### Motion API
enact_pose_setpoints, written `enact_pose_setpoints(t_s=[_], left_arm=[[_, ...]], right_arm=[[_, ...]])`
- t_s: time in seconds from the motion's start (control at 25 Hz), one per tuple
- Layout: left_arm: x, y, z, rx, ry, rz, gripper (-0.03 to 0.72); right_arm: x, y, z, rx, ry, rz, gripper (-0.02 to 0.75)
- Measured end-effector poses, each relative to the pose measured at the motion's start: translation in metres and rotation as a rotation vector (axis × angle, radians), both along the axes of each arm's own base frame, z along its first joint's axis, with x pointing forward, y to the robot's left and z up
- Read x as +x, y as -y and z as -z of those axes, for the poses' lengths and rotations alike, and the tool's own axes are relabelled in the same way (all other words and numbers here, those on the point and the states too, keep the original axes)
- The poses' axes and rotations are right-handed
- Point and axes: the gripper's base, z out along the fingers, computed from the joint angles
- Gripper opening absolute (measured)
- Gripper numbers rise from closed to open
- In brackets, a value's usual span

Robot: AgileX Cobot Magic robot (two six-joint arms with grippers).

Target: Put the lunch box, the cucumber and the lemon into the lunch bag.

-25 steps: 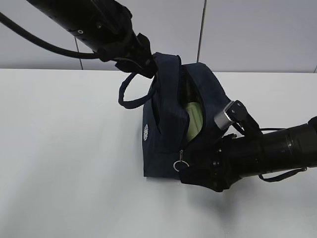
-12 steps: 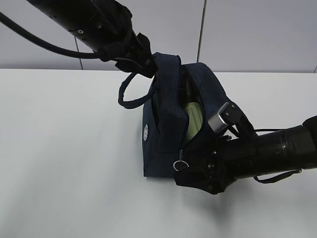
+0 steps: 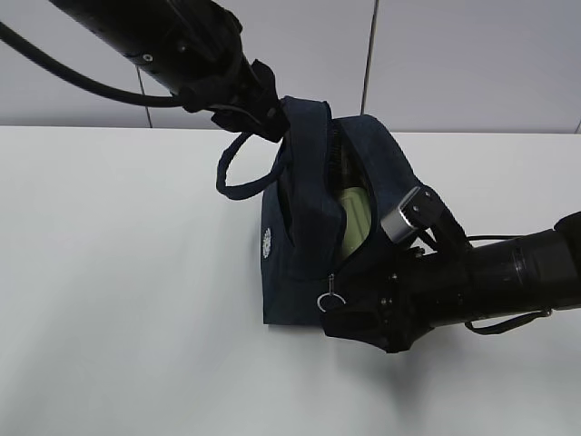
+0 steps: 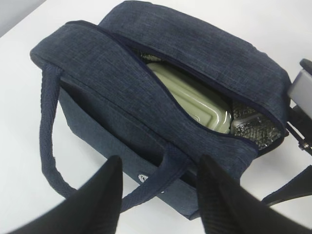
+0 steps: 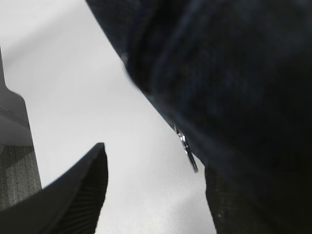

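The navy lunch bag (image 3: 304, 245) stands on the white table with its top zipper open. Inside it lies the lunch box (image 4: 195, 97), its sage-green lid also showing through the opening (image 3: 354, 222). My left gripper (image 3: 272, 123) hangs at the bag's upper left corner. Its jaws (image 4: 160, 161) stand open and a handle strap (image 4: 163, 178) runs between them. My right gripper (image 3: 340, 313) is low at the bag's front right corner. It is open (image 5: 156, 195), and the metal ring pull (image 5: 187, 151) hangs just inside its right finger. The cucumber and the lemon are hidden.
The handle strap between my left gripper's jaws loops out to the left. Silver lining (image 4: 253, 126) shows at the bag's end. The right arm's grey wrist block (image 3: 401, 218) rests against the bag's right side. A bare white tabletop (image 3: 118, 272) surrounds the bag and grey wall panels stand behind.
My right gripper has slid a little left, closer to the ring pull, and its jaws have narrowed slightly. The left arm and the bag have not moved.
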Motion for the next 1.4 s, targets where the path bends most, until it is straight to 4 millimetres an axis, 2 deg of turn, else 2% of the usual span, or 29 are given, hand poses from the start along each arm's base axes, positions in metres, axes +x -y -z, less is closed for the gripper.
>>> enact_pose_setpoints(t_s=[0.28,0.48,0.84,1.0,1.24,1.4], left_arm=[[0.0,0.0,0.0,-0.001,0.001,0.0,0.344],[0.0,0.0,0.0,-0.002,0.003,-0.001,0.344],[0.001,0.0,0.0,0.0,0.008,-0.001,0.344],[0.001,0.0,0.0,0.001,0.01,-0.001,0.344],[0.001,0.0,0.0,0.001,0.01,-0.001,0.344],[0.001,0.0,0.0,0.002,0.011,-0.001,0.344]], right_arm=[[0.001,0.0,0.002,-0.002,-0.007,0.004,0.47],[0.001,-0.002,0.015,0.041,-0.063,0.011,0.466],[0.006,-0.005,0.014,0.071,-0.068,0.013,0.453],[0.006,-0.005,0.014,0.075,-0.077,0.021,0.402],[0.007,-0.005,0.014,0.077,-0.08,0.024,0.26],[0.007,-0.005,0.014,0.077,-0.08,0.024,0.213]])
